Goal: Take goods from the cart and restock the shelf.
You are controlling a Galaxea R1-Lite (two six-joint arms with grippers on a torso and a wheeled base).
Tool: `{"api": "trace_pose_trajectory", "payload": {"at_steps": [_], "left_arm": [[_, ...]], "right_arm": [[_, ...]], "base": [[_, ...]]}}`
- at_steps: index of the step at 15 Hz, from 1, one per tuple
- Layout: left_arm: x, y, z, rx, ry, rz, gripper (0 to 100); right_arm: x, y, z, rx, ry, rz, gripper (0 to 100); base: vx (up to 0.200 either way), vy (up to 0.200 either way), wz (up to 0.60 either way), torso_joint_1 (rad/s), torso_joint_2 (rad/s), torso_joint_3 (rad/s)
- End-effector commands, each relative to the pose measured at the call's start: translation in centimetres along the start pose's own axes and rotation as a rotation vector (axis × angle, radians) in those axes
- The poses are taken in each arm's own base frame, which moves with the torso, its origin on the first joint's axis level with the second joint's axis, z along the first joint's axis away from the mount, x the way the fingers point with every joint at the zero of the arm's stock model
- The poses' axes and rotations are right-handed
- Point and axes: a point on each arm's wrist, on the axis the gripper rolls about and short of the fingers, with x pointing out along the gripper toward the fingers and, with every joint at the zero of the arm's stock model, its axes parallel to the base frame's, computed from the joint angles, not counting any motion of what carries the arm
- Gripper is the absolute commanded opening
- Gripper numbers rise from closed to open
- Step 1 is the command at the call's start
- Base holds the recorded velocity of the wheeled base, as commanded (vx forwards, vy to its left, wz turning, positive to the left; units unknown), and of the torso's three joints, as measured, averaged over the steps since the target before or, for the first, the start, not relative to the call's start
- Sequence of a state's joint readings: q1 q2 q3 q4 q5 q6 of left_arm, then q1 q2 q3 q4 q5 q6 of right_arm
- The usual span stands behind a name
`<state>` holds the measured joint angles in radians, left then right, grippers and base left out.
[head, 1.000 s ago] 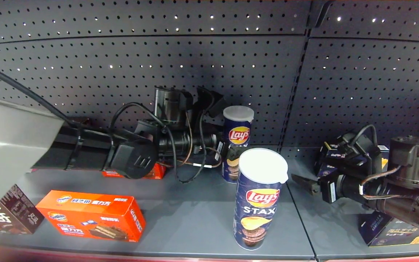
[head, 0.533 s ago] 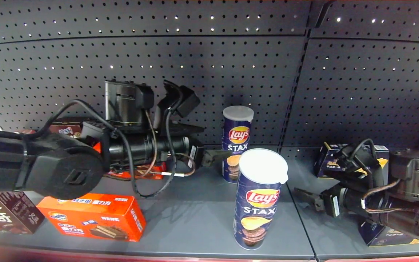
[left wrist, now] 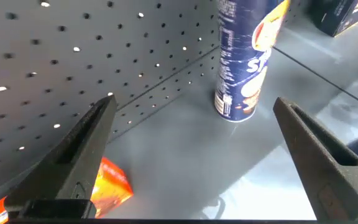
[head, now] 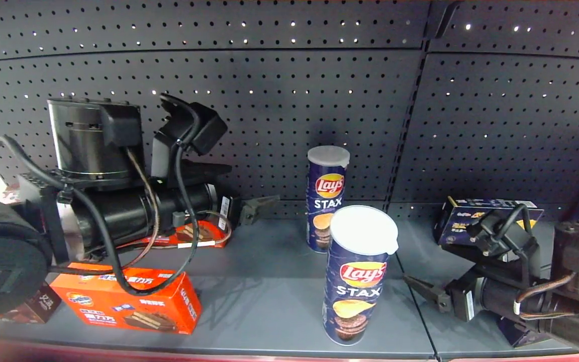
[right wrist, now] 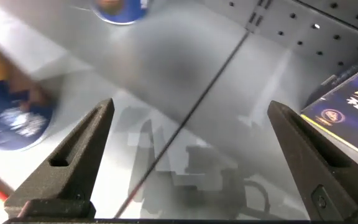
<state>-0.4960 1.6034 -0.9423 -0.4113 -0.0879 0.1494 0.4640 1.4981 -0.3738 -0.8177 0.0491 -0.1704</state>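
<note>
Spread wide and empty: left gripper, low over the shelf, close to the pegboard back wall. At its 3 o'clock in the head view, with a clear gap: rear can, upright, lid on.

Same at the right gripper: spread, pinching nothing, low over the shelf's right half. At its 9 o'clock, near but not touching: front can, upright, lid on, close to the shelf's front edge, at 5 o'clock of the rear can. At 1 o'clock of the right gripper: dark blue box, near the back wall.

Under the left arm: orange box at the front, second orange box behind it. Brown box at the far 9 o'clock end.

Judged: both cans shelved, nothing in hand. Probably time to back out and go to the cart for more goods.

To do it well:
- Pull each arm straight back toward 6 o'clock, holding height, with no sideways swing.
- Mind the right fingertip beside the front can: tall, narrow, likely tips easily, and near the edge, so a nudge could send it off.
- Mind the left arm's cables hanging over the orange box.
- Leave jaws spread for the next pick.
</note>
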Motion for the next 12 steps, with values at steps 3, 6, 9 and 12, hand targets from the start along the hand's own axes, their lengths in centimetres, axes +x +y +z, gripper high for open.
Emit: {"api": "trace_pose_trajectory", "payload": {"at_steps": [3,6,9,12], "left_arm": [[-2.4,-0.3,-0.6,0.003,-0.003,0.001,100],[-2.5,-0.4,-1.5,-0.001,-0.019,0.004,100],[-2.6,-0.4,-1.7,-0.001,-0.018,0.004,100],[-2.8,-0.2,-1.6,-0.001,-0.022,0.015,100]], "right_arm": [[0.0,0.2,1.1,-0.008,-0.047,0.007,100],[0.7,-0.6,5.3,-0.015,-0.187,-0.021,100],[-0.2,-0.7,6.6,-0.021,-0.208,-0.027,100],[-5.7,-0.7,9.2,-0.023,-0.194,-0.006,100]], "base": [[0.000,0.000,0.00,0.000,0.00,0.000],[0.000,0.000,0.00,0.000,0.00,0.000],[0.000,0.000,0.00,0.000,0.00,0.000],[0.000,0.000,0.00,0.000,0.00,0.000]]}}
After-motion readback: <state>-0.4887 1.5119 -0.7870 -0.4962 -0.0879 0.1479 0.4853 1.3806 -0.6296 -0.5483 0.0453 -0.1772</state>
